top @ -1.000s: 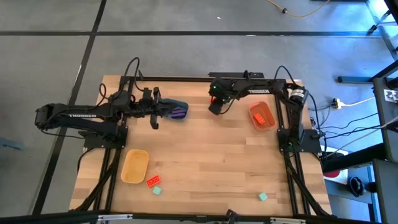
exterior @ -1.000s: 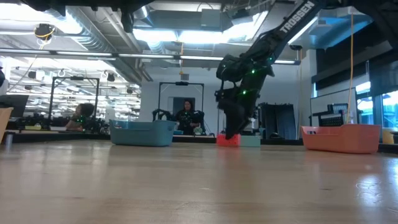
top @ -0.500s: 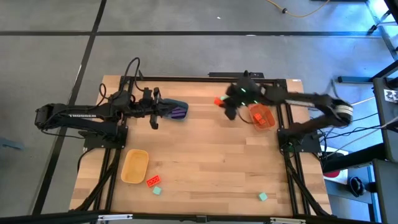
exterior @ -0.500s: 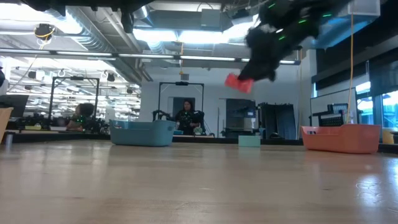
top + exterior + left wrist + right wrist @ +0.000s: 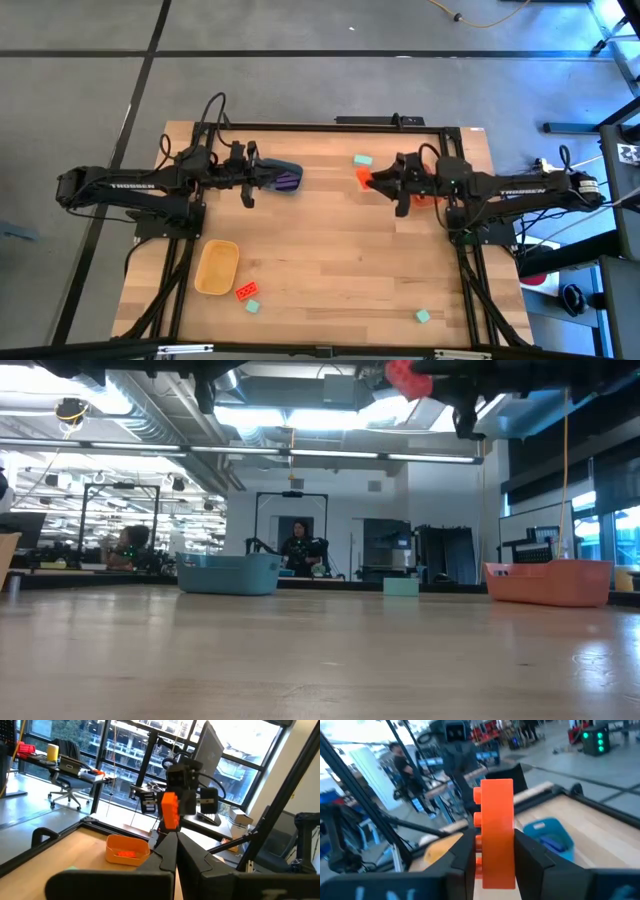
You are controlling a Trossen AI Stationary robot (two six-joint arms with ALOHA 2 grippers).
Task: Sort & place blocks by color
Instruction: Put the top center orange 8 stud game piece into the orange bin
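open tabletop (image 5: 330,250) mid-table, orange tub (image 5: 428,196) beneath right arm

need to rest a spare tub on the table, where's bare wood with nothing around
The middle of the table is bare, between the yellow tub and the lone mint block. Crowded: beside the yellow tub, where two blocks lie, and the far edge, with the blue tub and both arms.

Left hand (image 5: 262,177) closed, right hand (image 5: 372,180) gripping
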